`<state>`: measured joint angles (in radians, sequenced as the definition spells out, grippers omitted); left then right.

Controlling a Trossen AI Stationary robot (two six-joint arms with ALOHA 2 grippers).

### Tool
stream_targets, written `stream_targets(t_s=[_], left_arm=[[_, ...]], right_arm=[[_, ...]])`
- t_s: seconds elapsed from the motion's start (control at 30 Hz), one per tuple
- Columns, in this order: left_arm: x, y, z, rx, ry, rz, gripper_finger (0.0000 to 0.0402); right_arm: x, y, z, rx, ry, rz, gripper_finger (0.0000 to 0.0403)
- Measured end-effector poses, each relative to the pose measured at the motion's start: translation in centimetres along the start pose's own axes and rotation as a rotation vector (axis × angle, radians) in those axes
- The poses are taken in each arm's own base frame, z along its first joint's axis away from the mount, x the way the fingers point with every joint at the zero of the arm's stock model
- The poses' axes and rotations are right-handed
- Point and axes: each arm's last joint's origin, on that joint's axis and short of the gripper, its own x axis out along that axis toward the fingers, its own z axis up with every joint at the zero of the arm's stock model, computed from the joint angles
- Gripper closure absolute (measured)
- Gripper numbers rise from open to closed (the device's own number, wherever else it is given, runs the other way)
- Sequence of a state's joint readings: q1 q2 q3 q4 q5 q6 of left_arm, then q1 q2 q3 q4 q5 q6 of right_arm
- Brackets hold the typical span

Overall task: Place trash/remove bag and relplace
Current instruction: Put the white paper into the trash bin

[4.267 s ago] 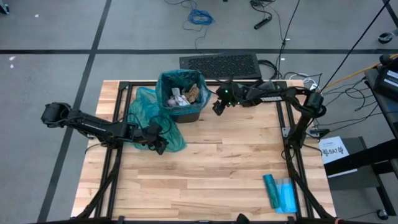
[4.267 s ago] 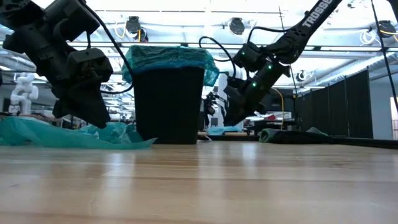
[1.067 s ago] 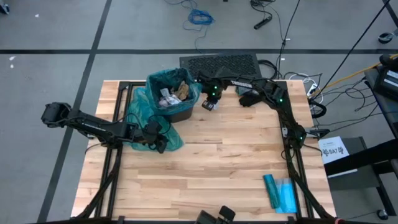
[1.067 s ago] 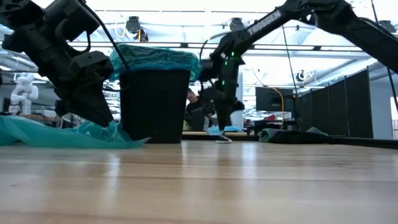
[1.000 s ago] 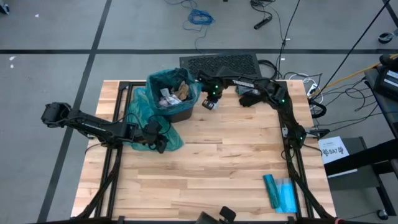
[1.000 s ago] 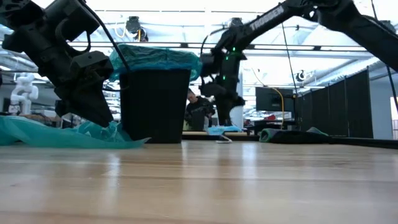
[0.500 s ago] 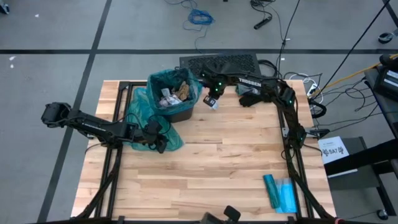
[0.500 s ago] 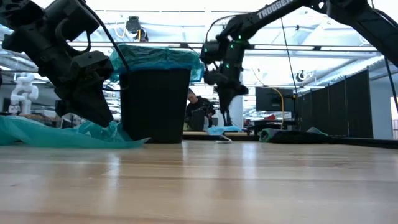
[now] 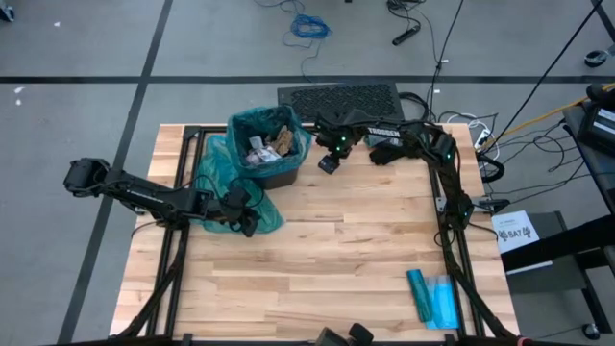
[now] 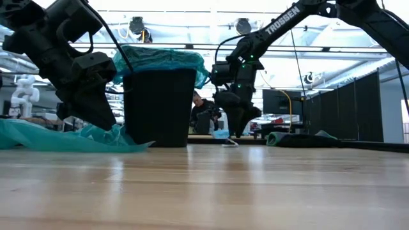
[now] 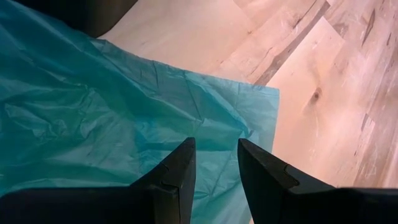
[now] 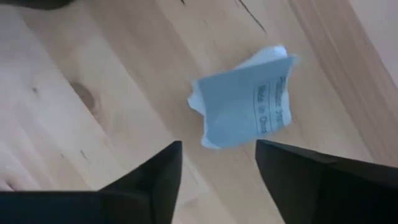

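A black bin (image 9: 267,144), lined with a teal bag, stands at the table's far left-centre. Wads of trash (image 9: 274,142) lie inside it. Just right of the bin, one pale-blue paper wad (image 12: 245,112) lies on the wood. My right gripper (image 12: 217,180) hangs open above this wad, pointing down, with a finger on either side and clear of it. A loose teal bag (image 11: 93,112) is spread flat on the table in front of the bin. My left gripper (image 11: 216,168) slants down over the bag's near edge, its fingers a little apart. My left gripper: its fingertips stand right at the loose teal bag's near edge (image 11: 211,140). Whether they touch the plastic, I cannot tell. My right gripper touches nothing.
A flat blue-teal packet (image 9: 432,298) lies near the front right corner. A dark cloth (image 9: 384,152) lies under the right arm, and a black mat (image 9: 338,96) lies past the far edge. Bare wood fills the table's middle and front.
My right gripper has come down a little beside the bin, over the pale-blue wad. Its fingers, apart before, still stand about half open. The wad has stayed where it lay.
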<state>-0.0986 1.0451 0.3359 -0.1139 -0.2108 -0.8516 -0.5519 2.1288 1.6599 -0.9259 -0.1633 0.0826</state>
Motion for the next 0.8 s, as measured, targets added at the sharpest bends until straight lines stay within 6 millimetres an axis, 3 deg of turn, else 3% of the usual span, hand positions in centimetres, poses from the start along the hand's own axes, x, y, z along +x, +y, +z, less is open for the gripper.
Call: stream_targets(t_s=[0.33, 0.5, 0.8], left_arm=[[0.0, 0.0, 0.0, 0.001, -0.001, 0.001, 0.0285], [0.0, 0.0, 0.0, 0.002, -0.006, 0.006, 0.0285], [0.0, 0.1, 0.1, 0.001, -0.035, 0.031, 0.0285]], right_arm=[[-0.3, 0.6, 1.2, -0.048, -0.119, -0.057, 0.0136], [-0.1, 1.1, 1.3, -0.070, -0.141, -0.165, 0.0134], [1.7, 2.9, 1.1, -0.104, -0.111, -0.163, 0.0142]])
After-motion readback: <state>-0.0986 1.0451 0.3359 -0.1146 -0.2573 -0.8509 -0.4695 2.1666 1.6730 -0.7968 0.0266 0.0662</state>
